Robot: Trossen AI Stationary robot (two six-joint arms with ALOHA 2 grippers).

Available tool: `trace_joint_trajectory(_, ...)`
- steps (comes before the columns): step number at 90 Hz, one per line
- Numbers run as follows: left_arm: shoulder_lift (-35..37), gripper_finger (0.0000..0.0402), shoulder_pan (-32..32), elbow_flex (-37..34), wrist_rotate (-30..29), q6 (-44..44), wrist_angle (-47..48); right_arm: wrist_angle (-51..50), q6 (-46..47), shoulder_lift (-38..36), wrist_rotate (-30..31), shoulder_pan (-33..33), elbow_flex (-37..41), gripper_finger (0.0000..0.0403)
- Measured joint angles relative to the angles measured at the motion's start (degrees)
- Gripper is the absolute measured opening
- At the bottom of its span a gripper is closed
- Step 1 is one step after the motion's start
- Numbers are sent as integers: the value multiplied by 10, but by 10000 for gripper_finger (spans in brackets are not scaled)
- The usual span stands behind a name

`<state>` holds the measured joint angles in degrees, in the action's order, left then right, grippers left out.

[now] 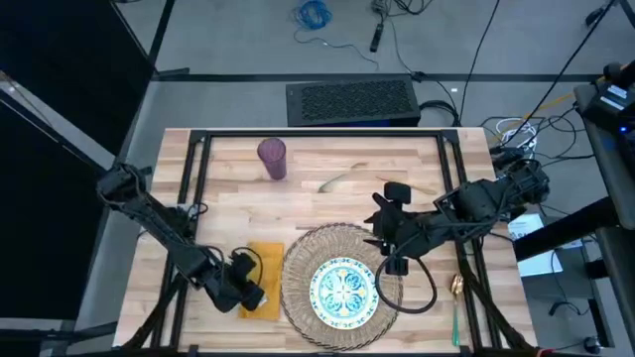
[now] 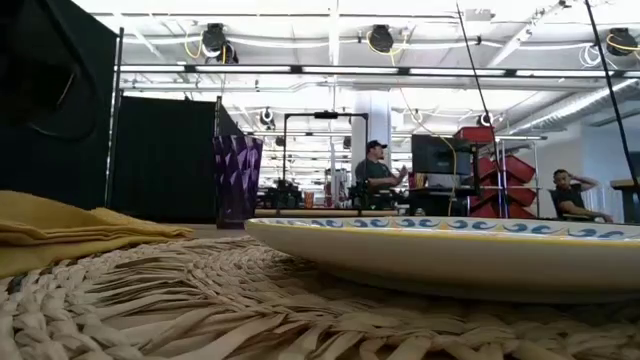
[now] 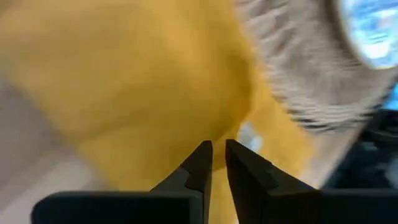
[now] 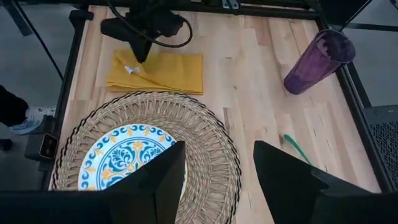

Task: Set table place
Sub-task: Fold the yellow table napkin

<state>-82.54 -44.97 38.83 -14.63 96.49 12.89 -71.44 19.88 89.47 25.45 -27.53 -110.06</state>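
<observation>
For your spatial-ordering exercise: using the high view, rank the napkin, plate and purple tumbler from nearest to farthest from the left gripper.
1. Napkin: directly at the left gripper, beside the mat.
2. Plate: on the mat, toward the right arm.
3. Purple tumbler: at the table's far edge.

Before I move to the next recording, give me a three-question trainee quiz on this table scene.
1. True or false: the plate sits on the woven mat.
2. Which gripper is over the yellow napkin? A) left B) right C) neither
3. Fill in: the purple tumbler stands ____ on the table, far from the mat.

Key:
1. True.
2. A: the left gripper is at the napkin, jaws nearly closed; the right gripper hovers by the mat's edge with jaws open.
3. Upright.
</observation>
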Motion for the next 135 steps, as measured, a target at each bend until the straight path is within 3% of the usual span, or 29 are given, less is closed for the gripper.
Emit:
trace_joint_trajectory(28,2,30,0,0,-4,-54,-84,1,0,0,0,0,0,178)
trace_joint_trajectory(50,9,30,0,0,-39,7,84,1,0,0,0,0,0,178)
trace_joint_trajectory(74,9,19,22,0,-56,-28,99,0,2,0,-3,-5,0,178)
trace_joint_trajectory(109,-25,0,30,0,30,-42,41,0,4,0,-3,-22,0,178)
trace_joint_trajectory(135,-27,0,30,42,39,-74,8,0,5,0,1,-27,0,178)
